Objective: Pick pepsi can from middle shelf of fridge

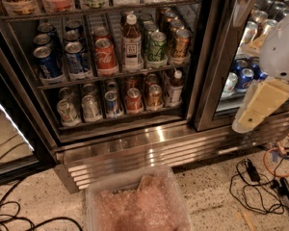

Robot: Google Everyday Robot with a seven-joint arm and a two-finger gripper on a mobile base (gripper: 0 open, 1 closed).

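Note:
The fridge (149,150) stands with its left compartment showing. On the middle shelf (111,74), two dark-blue pepsi cans (47,64) (77,59) head the left lanes, with more behind them. Beside them stand a red Coca-Cola can (106,57), a bottle (131,44), a green can (157,47) and a brown can (179,44). My gripper (243,123) hangs at the right on a white and cream arm, in front of the right compartment, well to the right of and lower than the pepsi cans. Nothing is seen in it.
The lower shelf (120,121) holds several cans and a small bottle. A black frame post (207,57) separates the right compartment, where blue cans (243,78) stand. On the floor in front lie a clear plastic bin (135,203) and cables (260,186).

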